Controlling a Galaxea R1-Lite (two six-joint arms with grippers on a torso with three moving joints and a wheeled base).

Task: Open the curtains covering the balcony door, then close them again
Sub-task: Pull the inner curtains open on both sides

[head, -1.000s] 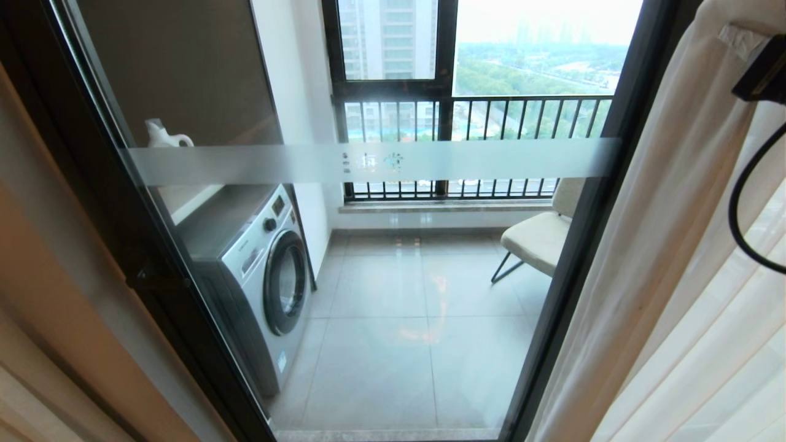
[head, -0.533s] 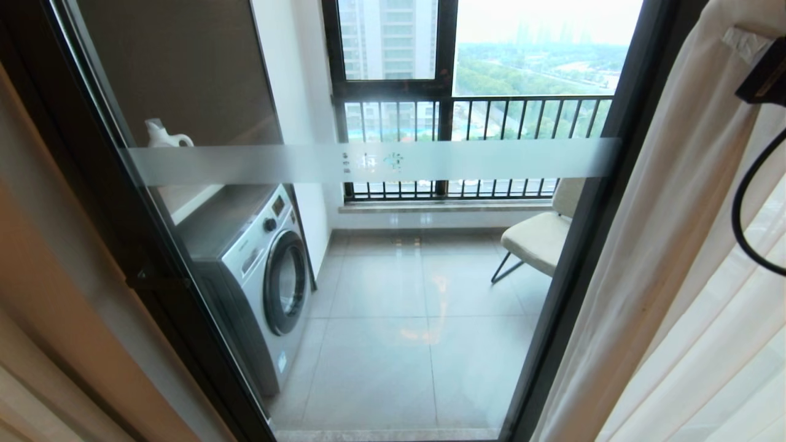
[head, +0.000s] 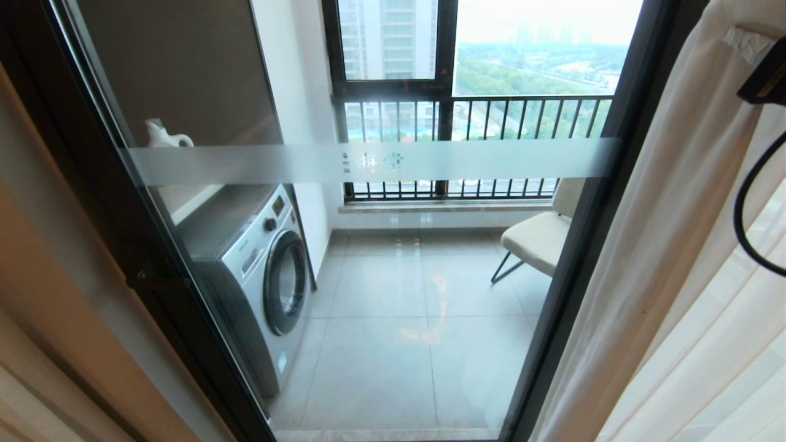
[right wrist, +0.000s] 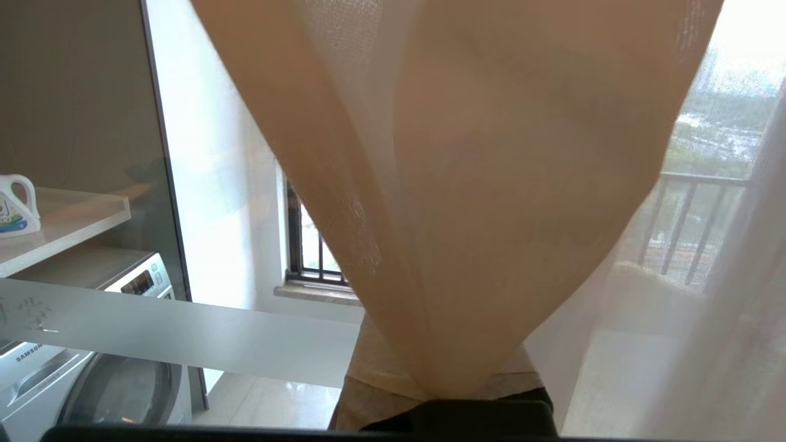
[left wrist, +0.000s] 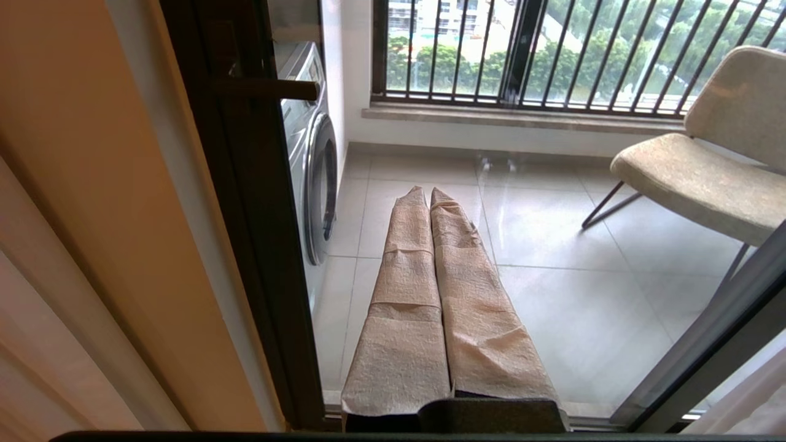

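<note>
The balcony door (head: 381,307) fills the middle of the head view: clear glass in a dark frame (head: 583,245) with a frosted band (head: 276,164), uncovered. The curtains (head: 663,258) hang bunched at the right, pale beige with a sheer layer. In the right wrist view the curtain cloth (right wrist: 479,184) narrows into a gathered fold that runs into my right gripper (right wrist: 442,374), which is shut on it. Only a black part of that arm (head: 764,77) shows high at the head view's right edge. My left gripper (left wrist: 428,191) is shut and empty, its taped fingers (left wrist: 405,294) pointing low at the glass near the door handle (left wrist: 270,90).
Behind the glass stand a washing machine (head: 258,276), a cream chair (head: 540,236) and a barred window railing (head: 479,116). A white detergent bottle (head: 161,135) sits on a shelf. A tan surface (head: 55,294) borders the door frame on the left. A black cable (head: 737,209) loops before the curtain.
</note>
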